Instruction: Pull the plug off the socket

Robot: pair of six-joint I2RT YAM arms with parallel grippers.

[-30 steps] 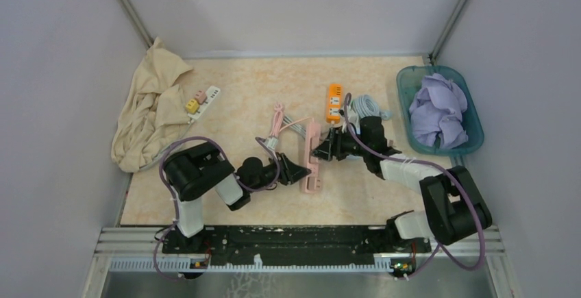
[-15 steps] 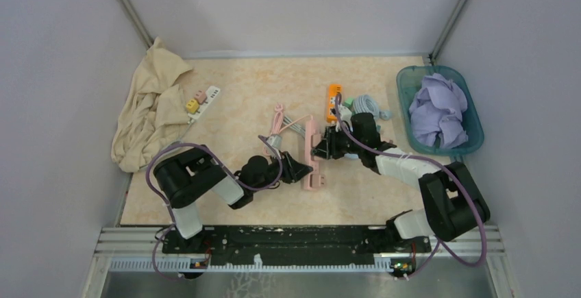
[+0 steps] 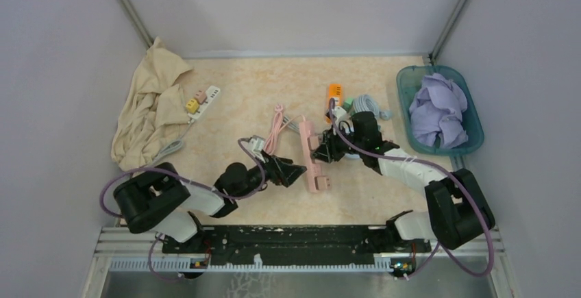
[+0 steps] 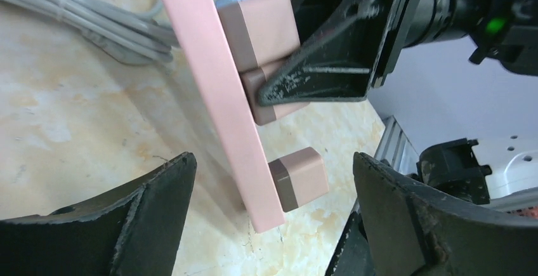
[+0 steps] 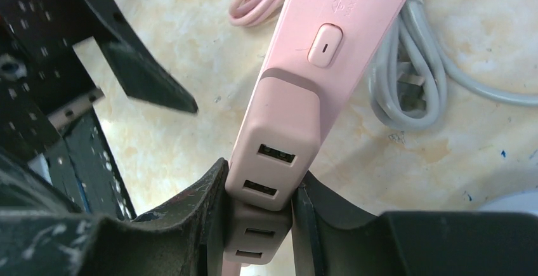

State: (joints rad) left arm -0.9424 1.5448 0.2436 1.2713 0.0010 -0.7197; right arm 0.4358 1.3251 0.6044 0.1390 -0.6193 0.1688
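The socket is a pink power strip (image 3: 312, 157) held up above mid-table, seen edge-on in the left wrist view (image 4: 216, 92). Three pink plugs stick out of it: top (image 4: 260, 25), middle (image 4: 276, 101) and bottom (image 4: 303, 177). My right gripper (image 3: 322, 151) is shut on the middle plug (image 5: 257, 238), one finger (image 5: 203, 206) pressed against each side. My left gripper (image 3: 299, 170) stands open just left of the strip's near end. Its fingers (image 4: 146, 212) are wide apart and touch nothing.
An orange strip (image 3: 333, 96) and coiled grey cable (image 3: 370, 106) lie behind the right gripper. A pink cord (image 3: 276, 121) sits left of the strip. A white strip (image 3: 203, 99) and beige cloth (image 3: 147, 113) are far left. A teal basket (image 3: 404, 99) of purple cloth stands right.
My left gripper has opened and let go of the pink strip, and the left arm has swung leftward. My right gripper has closed on the middle plug.
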